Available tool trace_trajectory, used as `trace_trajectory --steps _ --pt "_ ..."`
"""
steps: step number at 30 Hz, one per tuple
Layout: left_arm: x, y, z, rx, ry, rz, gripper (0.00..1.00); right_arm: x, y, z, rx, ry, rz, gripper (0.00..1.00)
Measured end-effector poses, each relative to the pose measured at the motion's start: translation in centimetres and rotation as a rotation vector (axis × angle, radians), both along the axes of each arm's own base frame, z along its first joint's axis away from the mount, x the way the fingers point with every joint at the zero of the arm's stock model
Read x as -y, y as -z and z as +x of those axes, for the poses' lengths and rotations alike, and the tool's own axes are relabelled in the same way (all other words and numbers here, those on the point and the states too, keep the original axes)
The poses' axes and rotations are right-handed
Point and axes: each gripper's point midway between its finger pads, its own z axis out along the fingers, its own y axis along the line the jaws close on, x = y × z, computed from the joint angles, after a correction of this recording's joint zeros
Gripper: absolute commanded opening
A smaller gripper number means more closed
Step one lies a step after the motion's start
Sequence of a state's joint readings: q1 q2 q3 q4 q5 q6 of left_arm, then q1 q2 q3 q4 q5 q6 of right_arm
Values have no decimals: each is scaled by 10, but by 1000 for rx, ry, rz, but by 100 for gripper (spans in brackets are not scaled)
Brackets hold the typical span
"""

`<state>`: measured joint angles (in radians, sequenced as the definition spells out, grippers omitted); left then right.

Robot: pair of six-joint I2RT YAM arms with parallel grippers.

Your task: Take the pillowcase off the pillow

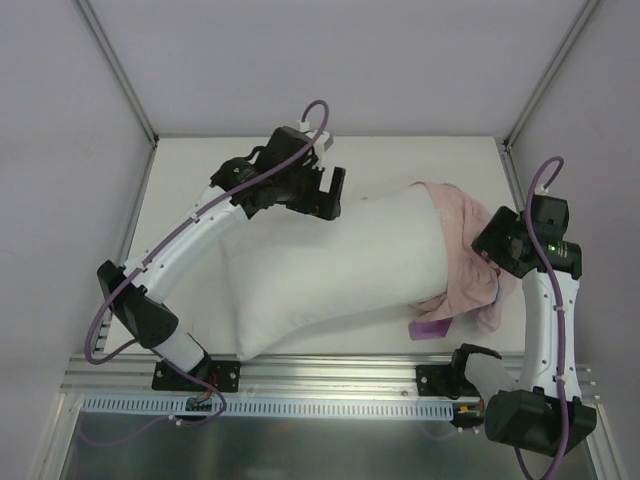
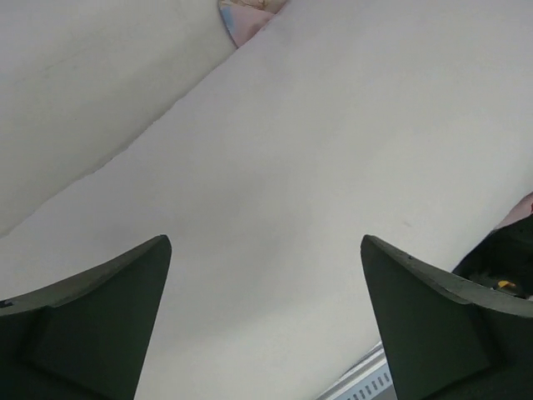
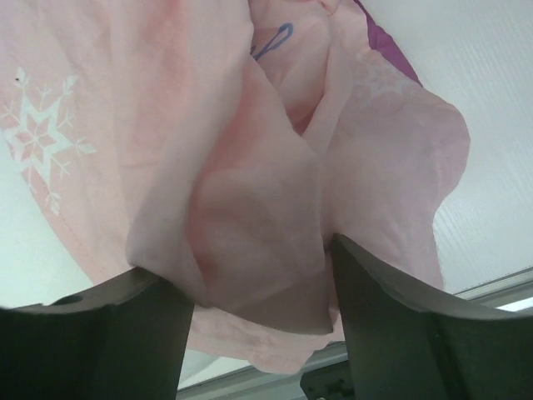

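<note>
You are most of the way there: the pillow [image 1: 330, 265] lies bare across the middle of the table, and the pillowcase [image 1: 462, 250] is bunched over its right end only, reverse side out. That last end has yet to come free. Your right gripper [image 3: 250, 275] is opening around a thick fold of the pink fabric. Your left gripper [image 2: 266, 250] is spread wide over the pillow's far left part, holding nothing; it is not touching.

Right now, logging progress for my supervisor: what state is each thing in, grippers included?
pillow: mostly bare, right end covered
pillowcase: reverse side out, bunched over the pillow's right end
left gripper: open above the pillow
right gripper: opening around the pillowcase
</note>
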<state>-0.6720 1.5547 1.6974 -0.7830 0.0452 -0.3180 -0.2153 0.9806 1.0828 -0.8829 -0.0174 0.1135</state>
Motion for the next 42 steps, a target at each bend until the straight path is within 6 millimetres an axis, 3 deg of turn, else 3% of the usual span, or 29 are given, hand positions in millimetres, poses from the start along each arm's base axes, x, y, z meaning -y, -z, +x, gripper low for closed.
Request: trace_trajectory --steps 3,7,10,14,15,16,17,18,22,26,29,33,38,42 --pt "32 -1 -9 60 111 64 99 -3 4 -1 -7 -10 6 83" --pt "82 14 -27 104 270 153 99 -5 5 -2 -12 -23 2 92" --pt "112 36 -40 104 358 214 99 -3 5 -5 -14 -24 -10 94" --pt "136 65 -46 86 420 271 99 -1 -1 -11 -11 -19 -36 94" --pt "138 75 -45 72 427 289 83 0 -5 -13 -7 -17 -44 95" --pt "139 81 -44 64 427 297 55 1 -9 -15 2 -16 -51 95" --pt "140 88 -43 54 428 307 19 1 -13 -16 12 -15 -58 95" --pt "140 92 -42 49 428 314 0 2 -18 -17 22 -14 -67 95" --pt "134 99 -39 41 403 315 0 3 -32 -17 59 -21 -84 98" --pt "111 99 -37 9 343 244 0 -12 -41 -14 77 -97 -54 97" --pt "82 92 -30 -20 283 175 0 -37 -45 -9 82 -213 -33 96" --pt "41 84 -26 -55 202 143 0 -86 -46 -3 75 -409 -26 98" --pt "40 84 -37 -83 222 109 0 -133 -31 8 28 -556 -44 98" --pt "45 86 -44 -102 250 85 0 -157 -7 17 -51 -611 -70 99"
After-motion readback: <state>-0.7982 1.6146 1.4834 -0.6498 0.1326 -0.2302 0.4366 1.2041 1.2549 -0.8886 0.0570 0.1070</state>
